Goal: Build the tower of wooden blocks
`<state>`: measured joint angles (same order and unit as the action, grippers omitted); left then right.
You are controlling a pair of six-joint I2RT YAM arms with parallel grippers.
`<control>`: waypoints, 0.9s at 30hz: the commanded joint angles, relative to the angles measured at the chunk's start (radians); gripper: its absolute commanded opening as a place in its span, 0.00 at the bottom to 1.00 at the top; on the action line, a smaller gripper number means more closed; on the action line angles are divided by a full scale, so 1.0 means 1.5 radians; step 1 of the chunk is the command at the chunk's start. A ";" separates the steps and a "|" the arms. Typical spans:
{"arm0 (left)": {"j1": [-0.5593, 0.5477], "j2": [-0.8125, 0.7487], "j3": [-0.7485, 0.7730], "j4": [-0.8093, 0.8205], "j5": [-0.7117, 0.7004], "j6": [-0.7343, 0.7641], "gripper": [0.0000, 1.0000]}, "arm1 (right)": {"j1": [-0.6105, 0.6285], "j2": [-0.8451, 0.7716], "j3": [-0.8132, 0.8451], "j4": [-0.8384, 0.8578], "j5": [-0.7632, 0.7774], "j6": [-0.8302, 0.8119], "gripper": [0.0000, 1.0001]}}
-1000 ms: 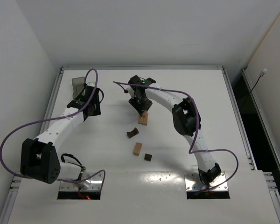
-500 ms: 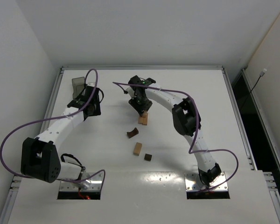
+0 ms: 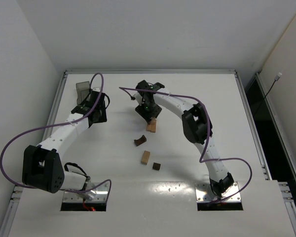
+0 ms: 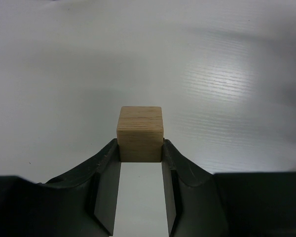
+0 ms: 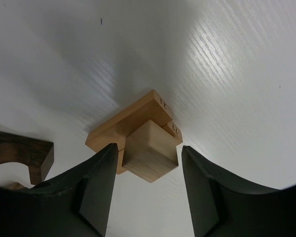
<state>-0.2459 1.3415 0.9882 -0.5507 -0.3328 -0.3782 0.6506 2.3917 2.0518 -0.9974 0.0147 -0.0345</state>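
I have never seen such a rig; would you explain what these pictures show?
Two robot arms are bolted to a table. One picture looks down from above and behind them; the other two come from a camera on each wrist, its own fingers in view. The left hand grips a tan cube. The right hand stands open around a second tan cube set on flat tan blocks, the tower so far. Loose on the table lie a dark arch, a tan block and a dark cube. A grey bin stands at the far left.

Right end effector (image 3: 149,115) over tan stack (image 3: 152,127); dark arch (image 3: 139,141) nearby.
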 commanded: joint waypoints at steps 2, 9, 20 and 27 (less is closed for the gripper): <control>0.009 -0.004 0.002 0.018 0.002 0.001 0.00 | 0.005 0.009 0.010 -0.002 -0.010 -0.011 0.54; 0.009 -0.004 0.002 0.018 0.008 0.001 0.00 | 0.005 0.003 0.016 0.007 -0.010 -0.011 0.64; 0.002 -0.100 -0.054 0.025 0.104 0.001 0.00 | -0.011 -0.243 0.045 0.118 0.106 0.046 0.66; -0.056 -0.071 -0.046 0.016 0.242 -0.034 0.00 | -0.131 -0.384 -0.080 0.156 0.235 0.054 0.69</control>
<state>-0.2859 1.2102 0.9016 -0.5369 -0.1009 -0.3882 0.5446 1.8664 2.0151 -0.7818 0.2470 0.0097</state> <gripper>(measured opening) 0.309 0.685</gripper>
